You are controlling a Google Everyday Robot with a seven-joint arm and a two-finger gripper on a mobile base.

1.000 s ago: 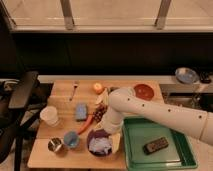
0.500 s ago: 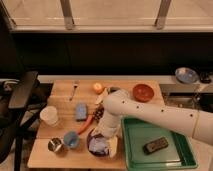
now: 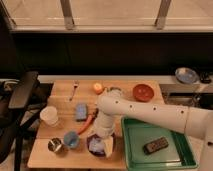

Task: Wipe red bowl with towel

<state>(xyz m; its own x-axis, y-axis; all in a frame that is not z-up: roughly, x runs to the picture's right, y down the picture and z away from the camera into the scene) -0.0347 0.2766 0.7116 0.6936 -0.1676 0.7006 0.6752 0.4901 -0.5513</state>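
Barely begun: the hand (image 3: 104, 137), fingers spread, hangs over the towel (image 3: 108, 148) lying in the purple bowl (image 3: 91, 145) at the front of the worktop (image 3: 62, 97), nothing lifted yet, while the red bowl (image 3: 143, 92) sits unwiped, well apart at the back right.

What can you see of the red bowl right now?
The red bowl is small and round, orange-red at the rim with a darker red inside, and looks smooth and hard. It stands upright, mouth up, near the far right corner of the wooden table, resting on the tabletop. The arm passes on its near side. It looks empty inside. The gripper is well away from it, down at the purple bowl by the front edge, beside the towel.
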